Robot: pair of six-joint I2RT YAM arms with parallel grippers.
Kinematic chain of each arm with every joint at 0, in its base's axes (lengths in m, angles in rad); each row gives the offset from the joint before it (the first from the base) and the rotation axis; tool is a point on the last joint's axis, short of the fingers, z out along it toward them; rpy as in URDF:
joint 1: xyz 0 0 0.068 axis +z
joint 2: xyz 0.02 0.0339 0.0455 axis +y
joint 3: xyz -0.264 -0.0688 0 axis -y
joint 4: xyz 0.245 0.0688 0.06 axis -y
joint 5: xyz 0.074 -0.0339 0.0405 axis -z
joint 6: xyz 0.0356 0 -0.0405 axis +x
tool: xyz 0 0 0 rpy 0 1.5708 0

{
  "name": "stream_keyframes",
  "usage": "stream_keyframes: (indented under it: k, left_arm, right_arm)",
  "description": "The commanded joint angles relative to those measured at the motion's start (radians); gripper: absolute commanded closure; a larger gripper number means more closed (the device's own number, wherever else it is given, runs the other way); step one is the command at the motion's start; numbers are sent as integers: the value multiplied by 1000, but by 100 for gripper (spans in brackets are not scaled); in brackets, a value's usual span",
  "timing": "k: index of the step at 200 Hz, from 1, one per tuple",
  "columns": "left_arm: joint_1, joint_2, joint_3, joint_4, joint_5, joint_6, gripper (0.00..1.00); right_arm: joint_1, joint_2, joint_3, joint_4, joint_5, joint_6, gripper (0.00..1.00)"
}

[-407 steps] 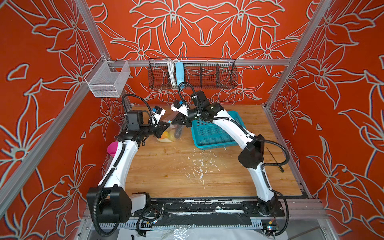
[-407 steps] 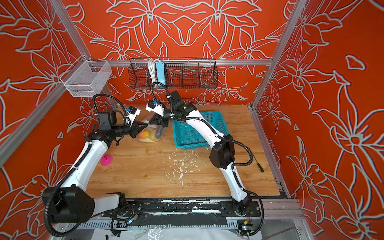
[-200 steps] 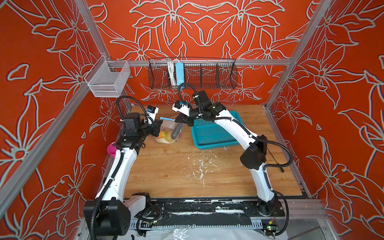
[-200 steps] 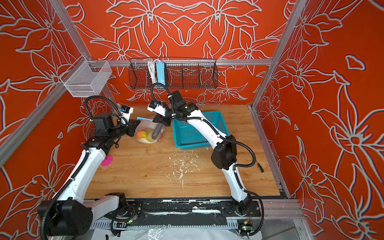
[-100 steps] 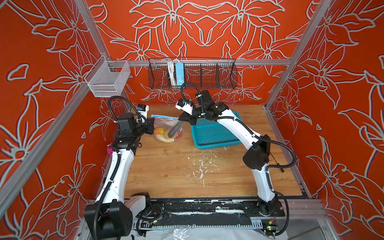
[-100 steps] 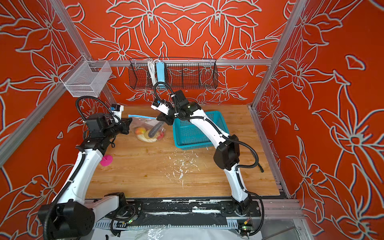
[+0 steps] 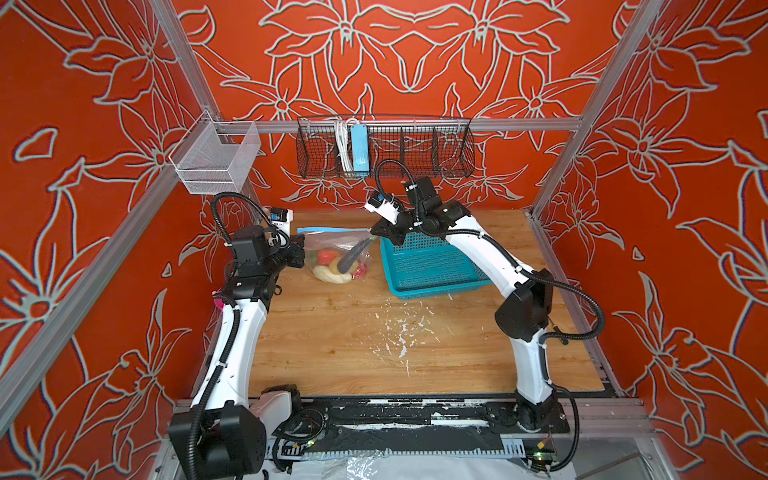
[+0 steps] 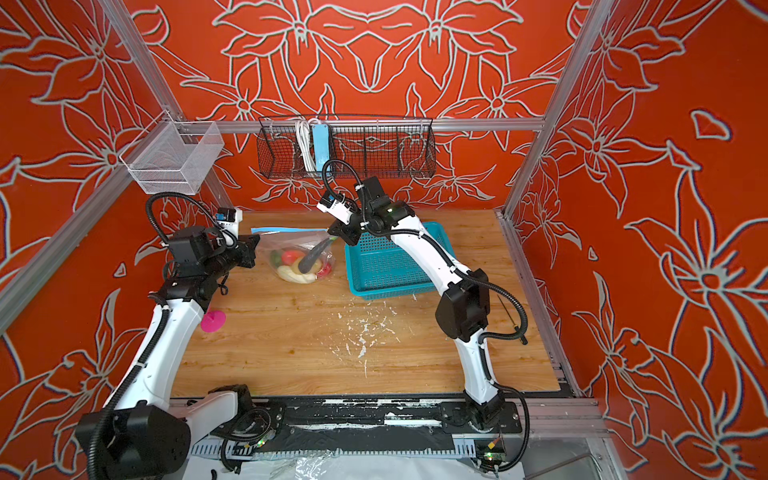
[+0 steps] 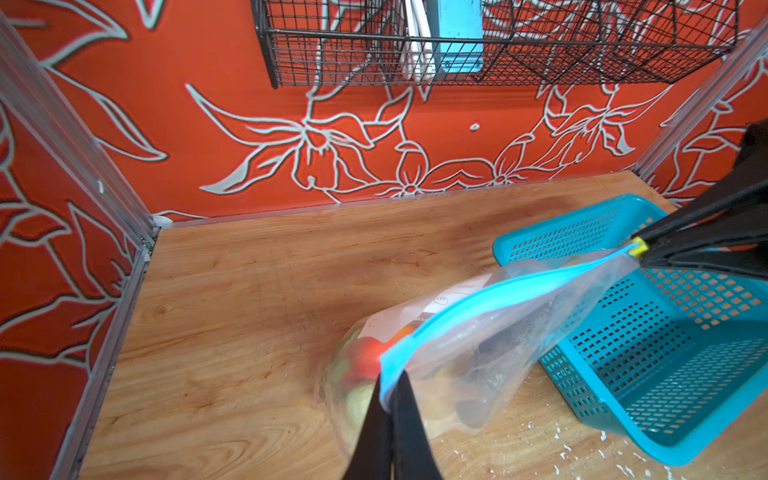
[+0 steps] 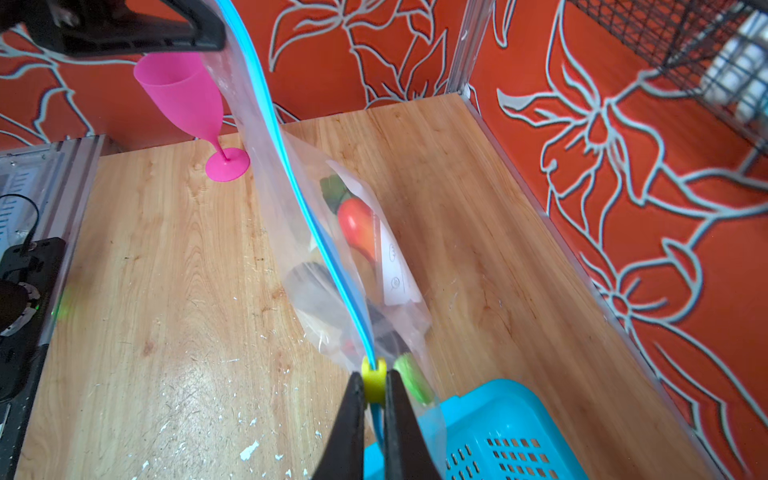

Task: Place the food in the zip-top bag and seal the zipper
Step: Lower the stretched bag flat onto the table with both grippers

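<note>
This is a robot lab cell, as its aluminium frame [image 7: 519, 124], floral walls [image 7: 415, 62], wooden desk [image 7: 332, 345] and two mounted arms [image 7: 241, 345] show.

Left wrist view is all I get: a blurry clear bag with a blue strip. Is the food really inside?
Observer: Yes. The right wrist view shows a red-yellow mango and a green leafy piece inside the zip-top bag.
Operator: What's the black thing at the strip's yellow end?
Observer: The right gripper, shut on the yellow slider of the zipper.
Operator: Anything I can't see at all?
Observer: A pink goblet stands upright on the table.
</note>
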Motion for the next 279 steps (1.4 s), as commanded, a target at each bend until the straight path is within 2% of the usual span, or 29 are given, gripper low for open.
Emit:
stream_keyframes:
  k: [1,44,119,201,243,262,279]
  left_arm:
    - [30,-15,7,27,-103,-8,100]
    - [34,-9,8,29,-103,-15,100]
    - [39,-8,8,34,-76,-26,100]
    - [39,-23,3,35,-40,-52,100]
    - [39,-29,13,34,-15,-105,100]
    - [39,-26,33,37,55,-155,100]
    - [39,-32,40,40,27,-199,100]
  right_arm:
    - [-48,-62,-42,-8,78,19,100]
    - [-71,-110,-119,25,99,25,100]
    - [-84,-167,-183,83,49,66,100]
    - [-83,-221,-265,193,-70,182,100]
    - [-83,-239,-289,212,-99,205,100]
    - [-83,-247,-303,233,-112,221,100]
    - [-82,-246,-306,258,-124,244,100]
